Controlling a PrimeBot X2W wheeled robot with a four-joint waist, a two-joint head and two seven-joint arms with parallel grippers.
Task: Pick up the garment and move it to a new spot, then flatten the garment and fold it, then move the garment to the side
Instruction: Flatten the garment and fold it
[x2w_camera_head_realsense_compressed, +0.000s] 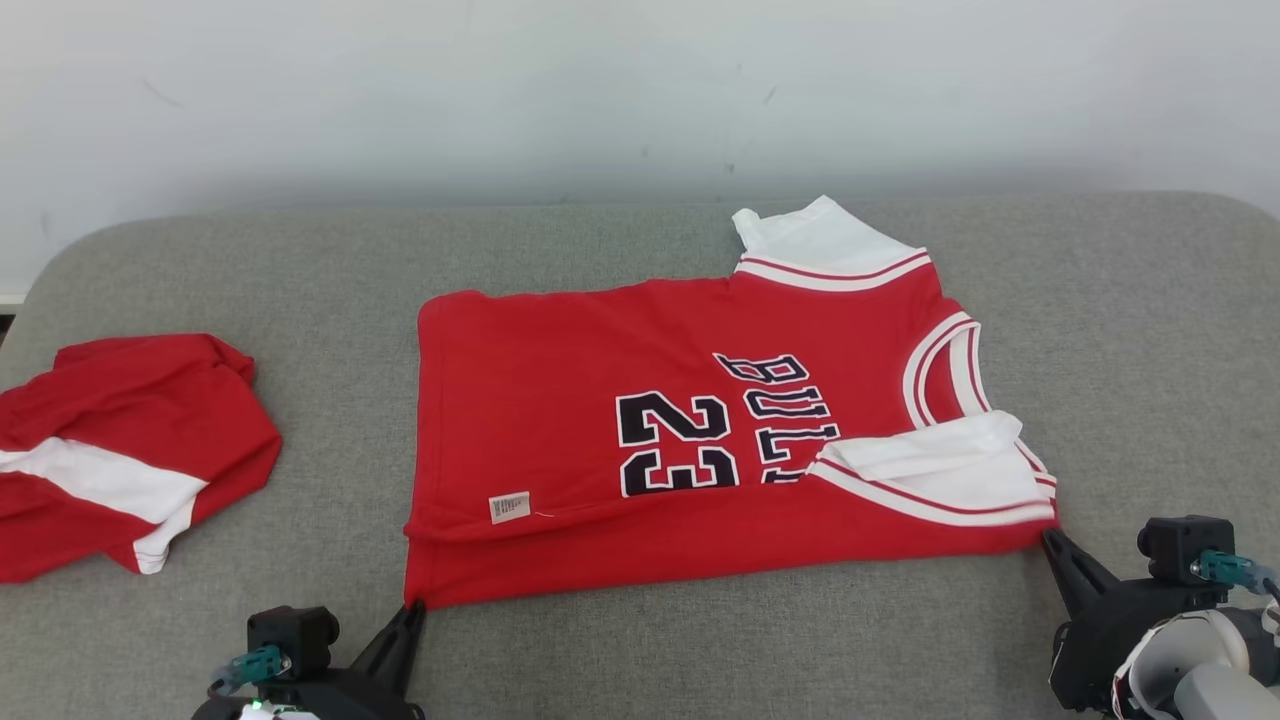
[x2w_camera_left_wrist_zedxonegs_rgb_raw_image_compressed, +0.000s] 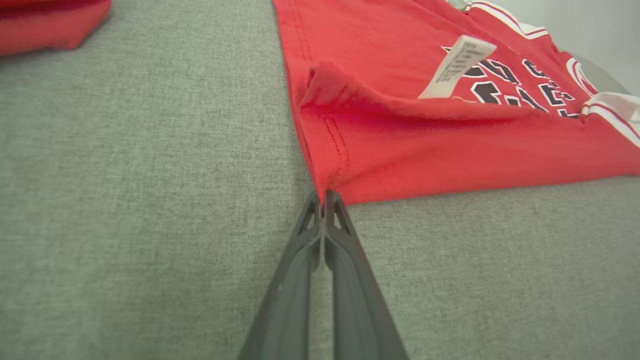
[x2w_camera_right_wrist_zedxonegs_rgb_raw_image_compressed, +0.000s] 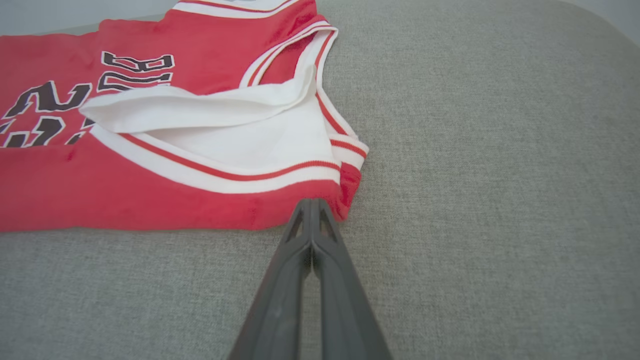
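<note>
The garment (x2w_camera_head_realsense_compressed: 600, 450) is a red jersey with black "23" lettering and white sleeves, spread on the grey cushioned surface (x2w_camera_head_realsense_compressed: 700, 650) with its near long edge folded over. My left gripper (x2w_camera_head_realsense_compressed: 415, 607) is shut on the garment's near left corner; in the left wrist view its tips (x2w_camera_left_wrist_zedxonegs_rgb_raw_image_compressed: 324, 196) pinch that corner of the red cloth (x2w_camera_left_wrist_zedxonegs_rgb_raw_image_compressed: 425, 140). At the near right corner my right gripper (x2w_camera_head_realsense_compressed: 1048, 535) is shut too. The right wrist view has its tips (x2w_camera_right_wrist_zedxonegs_rgb_raw_image_compressed: 311, 201) closed on the red hem (x2w_camera_right_wrist_zedxonegs_rgb_raw_image_compressed: 150, 200), just below the white sleeve.
A second red-and-white garment (x2w_camera_head_realsense_compressed: 110, 450) lies crumpled at the surface's left edge, apart from the jersey, and its corner (x2w_camera_left_wrist_zedxonegs_rgb_raw_image_compressed: 45, 25) is in the left wrist view. A pale wall (x2w_camera_head_realsense_compressed: 640, 90) runs behind. Bare grey surface lies right of the jersey (x2w_camera_head_realsense_compressed: 1150, 350).
</note>
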